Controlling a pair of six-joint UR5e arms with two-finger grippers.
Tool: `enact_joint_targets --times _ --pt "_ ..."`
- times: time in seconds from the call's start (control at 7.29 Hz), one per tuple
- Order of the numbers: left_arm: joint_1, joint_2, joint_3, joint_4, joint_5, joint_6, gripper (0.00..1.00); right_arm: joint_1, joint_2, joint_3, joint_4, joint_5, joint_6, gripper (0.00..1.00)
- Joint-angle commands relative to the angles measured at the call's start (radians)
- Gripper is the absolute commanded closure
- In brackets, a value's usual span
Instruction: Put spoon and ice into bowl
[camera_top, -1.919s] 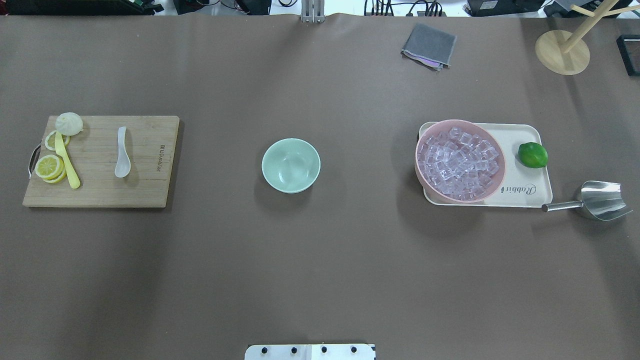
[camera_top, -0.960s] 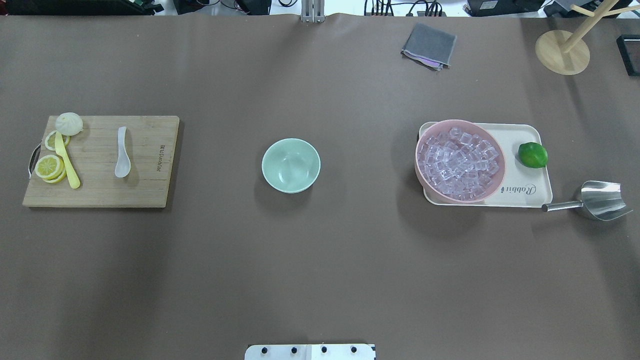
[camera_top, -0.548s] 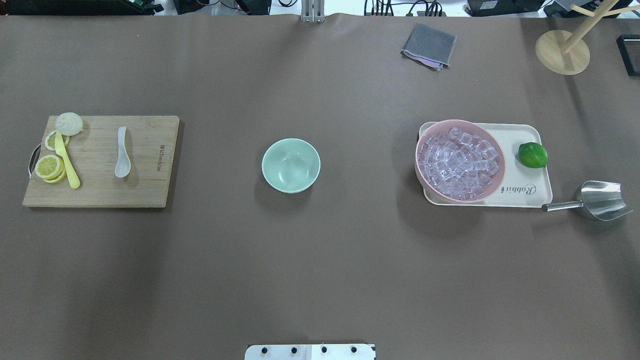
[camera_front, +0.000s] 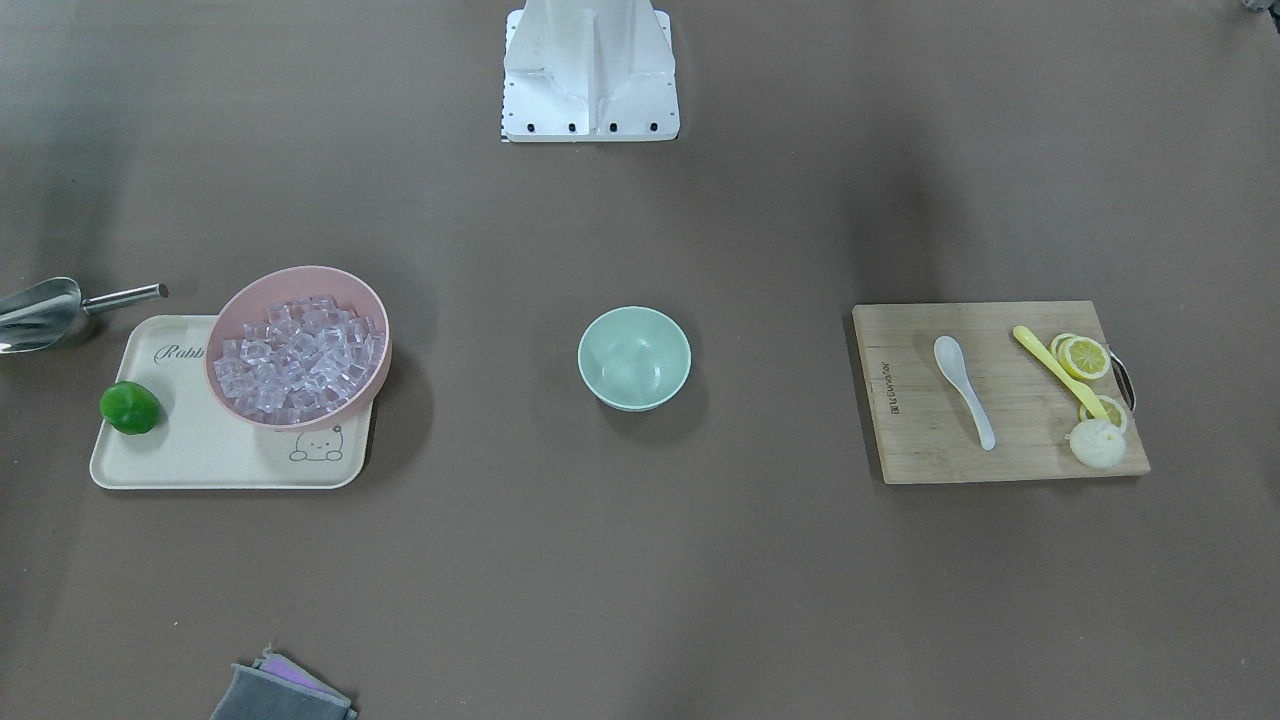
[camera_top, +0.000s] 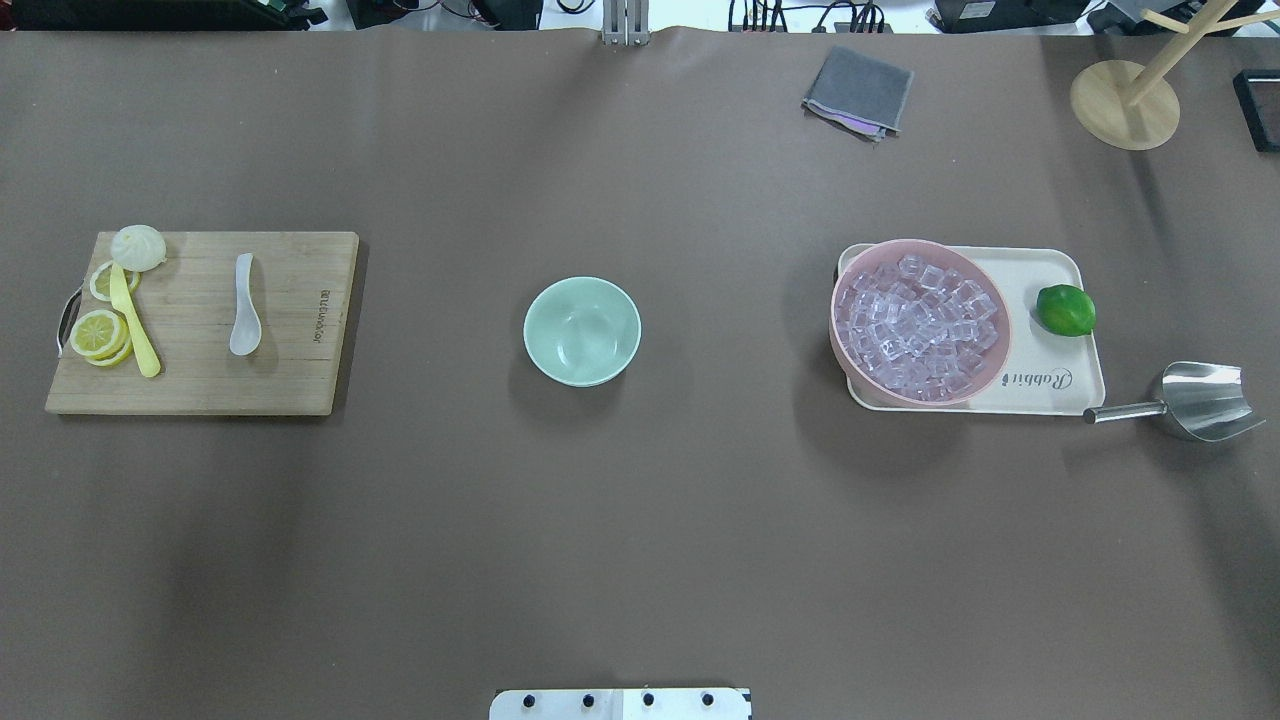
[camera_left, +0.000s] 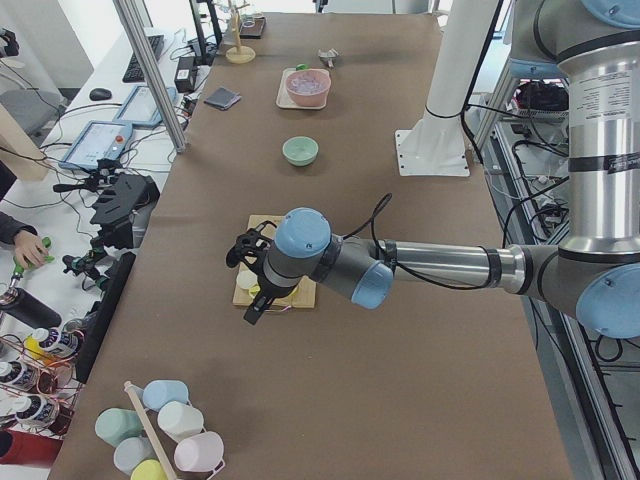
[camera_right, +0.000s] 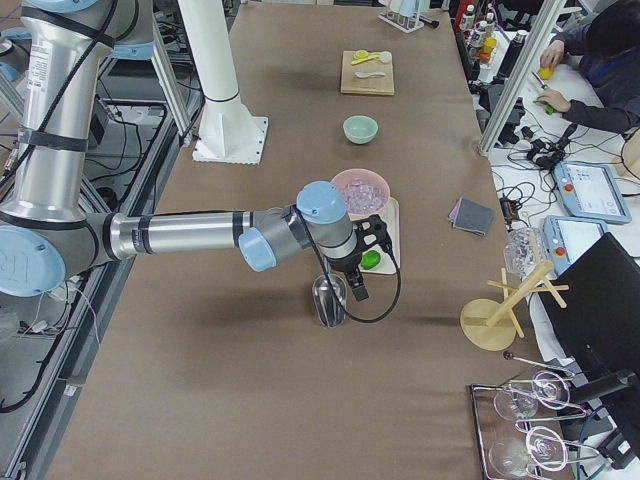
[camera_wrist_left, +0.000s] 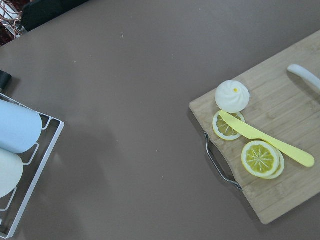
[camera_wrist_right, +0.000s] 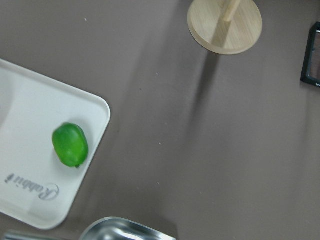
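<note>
The spoon (camera_top: 244, 312) lies flat on the wooden cutting board (camera_top: 290, 385) at the robot's left, with its scoop toward the robot and its handle pointing away. It is apart from the slim yellow utensil (camera_top: 135, 325) and the lemon slices (camera_top: 98, 333). Glossy, white and rigid, it looks light but slippery. The thick handle, pinched across its width near the middle, seems the surest hold, since the deep oval scoop offers only curved walls. The ice (camera_top: 915, 325) is a heap of small clear cubes in the pink bowl (camera_top: 833, 310) on the cream tray (camera_top: 1060, 350) at the robot's right. The cubes are probably hard and slick and may squirt out of a pinch, so a top cube is best taken across two flat faces. The bowl (camera_top: 582, 330), mint-green, matte and round, stands empty mid-table, well apart from both board and tray. The left gripper (camera_left: 252, 305) hangs beyond the board's left end and the right gripper (camera_right: 356, 285) above the steel scoop (camera_top: 1200, 400). Both show only in the side views, and both are wide open.
</note>
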Motion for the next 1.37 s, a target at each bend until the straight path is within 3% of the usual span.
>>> enact_joint_targets --times 0.0,0.27,0.55,0.96,1.23 --pt "0.005 -0.009 -0.002 -0.021 -0.055 -0.070 0.01 -0.139 0.071 0.083 -0.001 -0.010 0.292 0.00" --pt "0.051 -0.039 -0.003 -0.028 -0.118 -0.317 0.01 -0.303 0.142 0.108 -0.004 -0.138 0.522 0.00" --pt "0.160 -0.049 -0.002 -0.138 -0.106 -0.585 0.01 -0.455 0.237 0.108 -0.033 -0.282 0.737 0.00" --pt "0.357 -0.106 0.006 -0.232 0.084 -0.894 0.02 -0.638 0.462 0.120 -0.370 -0.500 0.870 0.00" --pt "0.526 -0.175 0.041 -0.235 0.283 -1.017 0.02 -0.710 0.490 0.118 -0.377 -0.557 0.927 0.00"
